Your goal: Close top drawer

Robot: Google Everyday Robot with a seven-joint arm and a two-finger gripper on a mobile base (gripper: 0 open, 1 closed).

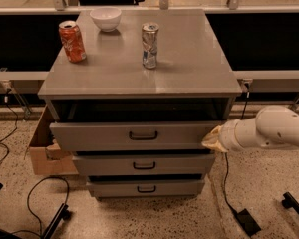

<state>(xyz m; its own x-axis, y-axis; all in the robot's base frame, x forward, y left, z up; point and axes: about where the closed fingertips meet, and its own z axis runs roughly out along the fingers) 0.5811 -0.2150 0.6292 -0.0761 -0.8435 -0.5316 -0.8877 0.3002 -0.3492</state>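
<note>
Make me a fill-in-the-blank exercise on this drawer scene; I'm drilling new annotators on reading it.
The top drawer stands partly ____. Seen in the picture, the gripper is at the ____ end of its front. On the cabinet top, with the orange can and the silver can, stands a white ____.
Missing words: open; right; bowl.

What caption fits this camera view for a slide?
Robot hand at the right end of the partly open top drawer.

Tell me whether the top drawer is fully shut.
No: the top drawer juts out under the cabinet top, with the gripper at its front's right end.
</note>
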